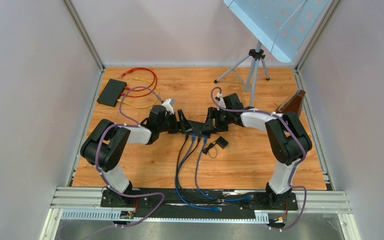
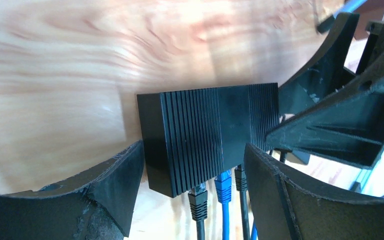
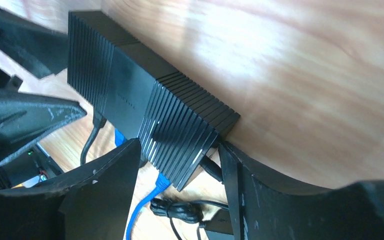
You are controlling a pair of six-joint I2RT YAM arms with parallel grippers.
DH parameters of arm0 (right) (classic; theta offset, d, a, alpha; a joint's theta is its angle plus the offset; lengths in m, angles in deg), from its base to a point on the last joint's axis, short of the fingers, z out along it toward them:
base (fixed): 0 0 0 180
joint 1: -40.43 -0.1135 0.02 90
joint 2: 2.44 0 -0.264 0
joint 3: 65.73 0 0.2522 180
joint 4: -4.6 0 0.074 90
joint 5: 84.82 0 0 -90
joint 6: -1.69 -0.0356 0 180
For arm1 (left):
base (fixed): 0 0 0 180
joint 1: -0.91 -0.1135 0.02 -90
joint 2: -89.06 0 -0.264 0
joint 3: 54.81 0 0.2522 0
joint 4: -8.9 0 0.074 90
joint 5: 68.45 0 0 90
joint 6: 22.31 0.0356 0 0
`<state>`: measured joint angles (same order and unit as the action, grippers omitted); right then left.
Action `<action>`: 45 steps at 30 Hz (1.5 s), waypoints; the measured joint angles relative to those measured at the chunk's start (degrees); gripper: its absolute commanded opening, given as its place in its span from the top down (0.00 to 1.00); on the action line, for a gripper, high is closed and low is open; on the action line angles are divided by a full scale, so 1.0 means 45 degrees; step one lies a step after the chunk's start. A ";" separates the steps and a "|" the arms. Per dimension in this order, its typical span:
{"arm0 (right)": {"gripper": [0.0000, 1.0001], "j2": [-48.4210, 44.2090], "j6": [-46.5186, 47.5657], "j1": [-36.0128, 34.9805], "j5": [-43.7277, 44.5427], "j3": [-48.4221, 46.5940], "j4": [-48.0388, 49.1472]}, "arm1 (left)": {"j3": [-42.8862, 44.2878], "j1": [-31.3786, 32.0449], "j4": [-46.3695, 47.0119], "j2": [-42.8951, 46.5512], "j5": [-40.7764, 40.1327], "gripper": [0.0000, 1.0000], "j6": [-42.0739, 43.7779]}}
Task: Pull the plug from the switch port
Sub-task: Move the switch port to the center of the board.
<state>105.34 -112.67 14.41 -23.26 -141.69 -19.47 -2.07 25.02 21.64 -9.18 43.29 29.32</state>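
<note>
1. From the top: shows the switch [image 1: 192,129] held up between the two grippers over the middle of the table [image 1: 260,160].
2. Shows the left gripper [image 1: 180,122] down low at the switch's left end and the right gripper [image 1: 211,119] down low at its right end.
3. Shows blue and black cables [image 1: 187,150] going from the near side of the switch toward the arm bases.
4. Shows a small black block [image 1: 222,142] just beside those cables, a black box [image 1: 111,92] far off at the back left with red and yellow wires [image 1: 142,90], and a tripod [image 1: 252,65] at the back.
5. From the left wrist: shows the switch [image 2: 210,135] up close, ribbed on top, with a black plug [image 2: 198,197], a blue plug [image 2: 223,185] and one more black plug side by side in its near side.
6. Shows the left gripper [image 2: 194,150] with fingers [image 2: 112,190] spread apart, one at the switch's near left corner, the other just beside the plugs. They hold the switch.
7. Shows the right gripper's fingers [image 2: 330,125] reaching onto the switch's right end.
8. From the right wrist: shows the switch [image 3: 145,105] slanting across, with the blue plug [image 3: 162,181] in its near side and a thick black cable [image 3: 209,169] by its end.
9. Shows the right gripper [image 3: 177,155] with fingers [image 3: 105,190] spread apart, the switch's end corner between them. They hold the switch.
10. Shows the left gripper's fingers [image 3: 30,117] at the switch's other end, and a cord bundle [image 3: 175,207] on the table below.
</note>
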 measured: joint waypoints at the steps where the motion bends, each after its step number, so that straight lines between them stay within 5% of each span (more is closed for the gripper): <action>1: 0.34 -0.0408 0.0010 0.0097 0.0170 0.0461 0.0000 | -0.0141 0.0432 0.0136 0.0078 -0.0296 0.21 -0.0248; 6: 0.31 -0.1627 0.0126 0.0952 0.0384 0.1753 -0.0219 | -0.1001 0.2336 0.1316 0.0355 -0.1661 0.20 -0.1817; 12: 0.23 -0.1700 0.0495 0.1394 -0.0058 0.1719 -0.0529 | -0.1350 0.2987 0.1447 0.0646 -0.2239 0.13 -0.2885; 16: 0.19 -0.2749 0.0452 0.1370 0.0782 0.2084 -0.1098 | -0.0981 0.3138 -0.0899 0.1608 -0.3002 0.02 -0.2370; 22: 0.17 -0.6654 -0.0393 0.1375 0.2283 0.4065 -0.1336 | -0.0180 0.3186 -0.5663 0.3487 -0.5790 0.00 -0.0942; 30: 0.28 -1.0511 -0.2263 0.1190 0.1525 0.7752 -0.1020 | -0.0835 0.3147 -0.7257 0.5056 -0.6110 0.00 -0.0058; 36: 0.32 -1.1929 -0.3055 -0.1370 -0.0107 0.8859 -0.1171 | -0.2006 0.3147 -0.7339 0.5935 -0.4386 0.03 -0.0015; 45: 0.27 -1.0273 -0.4877 -0.4862 0.0534 0.9233 -0.1685 | -0.2841 0.3589 -0.7655 0.7033 -0.2671 0.07 -0.0699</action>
<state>59.12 -134.61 -7.47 -20.86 -100.14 -27.05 -14.86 41.18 -12.81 22.47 31.27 26.17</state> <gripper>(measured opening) 0.688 0.948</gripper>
